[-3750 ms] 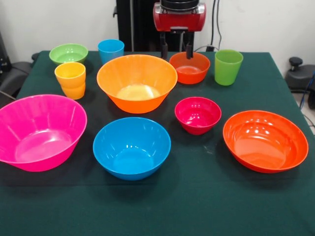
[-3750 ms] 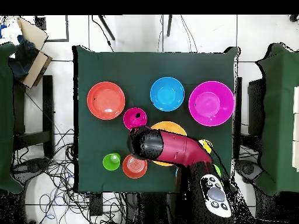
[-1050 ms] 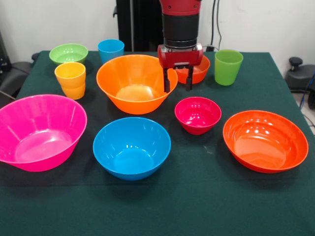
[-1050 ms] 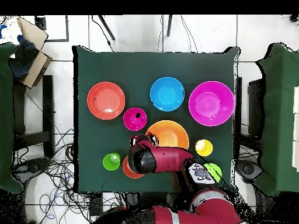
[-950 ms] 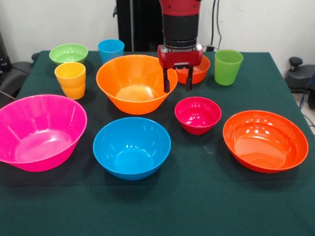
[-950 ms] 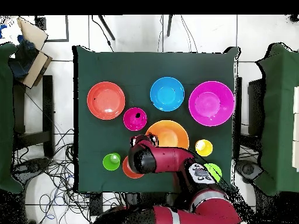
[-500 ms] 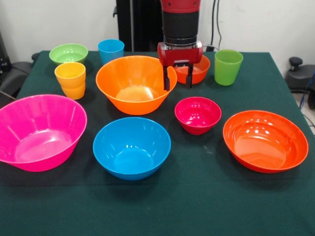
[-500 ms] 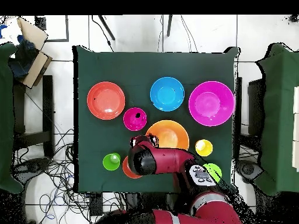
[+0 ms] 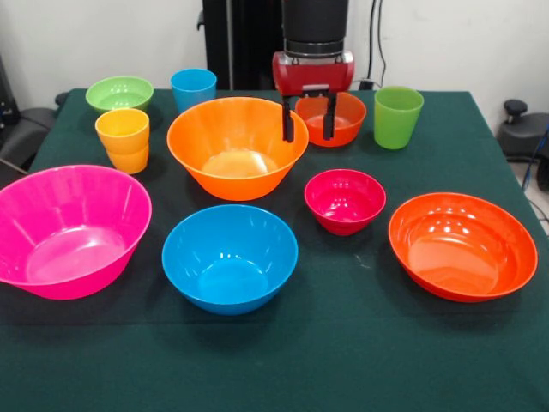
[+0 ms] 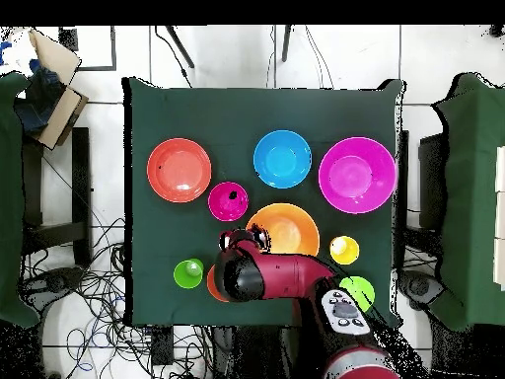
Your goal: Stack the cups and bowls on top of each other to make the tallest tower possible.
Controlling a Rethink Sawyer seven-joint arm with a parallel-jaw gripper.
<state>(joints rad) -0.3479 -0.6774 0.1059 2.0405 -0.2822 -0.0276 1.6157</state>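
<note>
My gripper (image 9: 306, 136) hangs open and empty above the gap between the big orange bowl (image 9: 238, 144) and the small orange-red bowl (image 9: 330, 118). One finger is over the orange bowl's rim. Behind stand the green cup (image 9: 397, 116), blue cup (image 9: 193, 88), small green bowl (image 9: 119, 93) and yellow-orange cup (image 9: 123, 139). Nearer lie the big pink bowl (image 9: 69, 227), medium blue bowl (image 9: 230, 256), small magenta bowl (image 9: 345, 200) and wide red-orange bowl (image 9: 461, 245). All stand singly; no tower is in view. Overhead, the arm covers the blue cup, and the gripper (image 10: 245, 237) touches nothing.
A dark green cloth (image 9: 343, 360) covers the table. Overhead, the arm (image 10: 286, 276) reaches in from the bottom edge across the small orange-red bowl (image 10: 211, 284). Chairs and cables surround the table (image 10: 148, 109).
The gripper has come down toward the big orange bowl's rim, still open. No cup or bowl has visibly moved.
</note>
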